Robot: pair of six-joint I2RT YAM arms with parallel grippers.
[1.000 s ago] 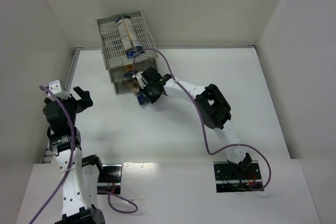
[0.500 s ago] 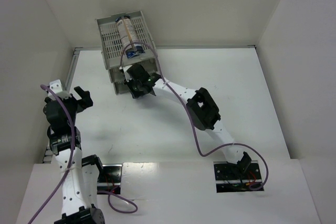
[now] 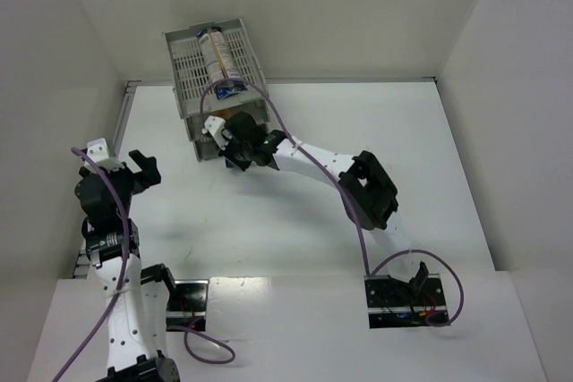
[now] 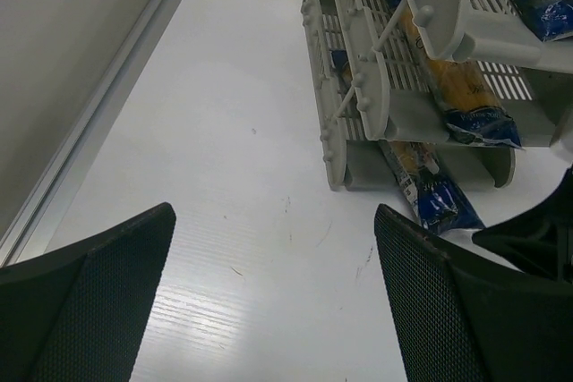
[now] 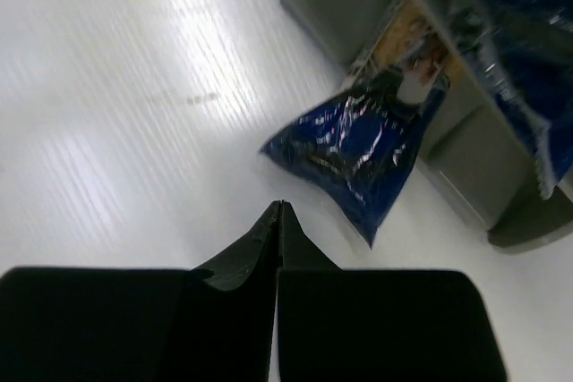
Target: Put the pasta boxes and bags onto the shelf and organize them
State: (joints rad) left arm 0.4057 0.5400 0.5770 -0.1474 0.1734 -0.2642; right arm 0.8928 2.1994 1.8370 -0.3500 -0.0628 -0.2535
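Your top view looks steeply down from above and behind the arm bases (image 3: 394, 301), far enough back to take in the whole table (image 3: 295, 212), with the shelf (image 3: 190, 64) at the far left. Your left wrist view sits high over the middle left, facing far and right toward the shelf from well apart. Your right wrist view sits close up to the bottom tier, blurred. Both wrist views share the lowest packet (image 4: 439, 205) jutting from that tier.

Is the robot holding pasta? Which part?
Nothing. The right gripper is shut empty near the blue end of the lowest pasta packet; the left gripper is open, empty.
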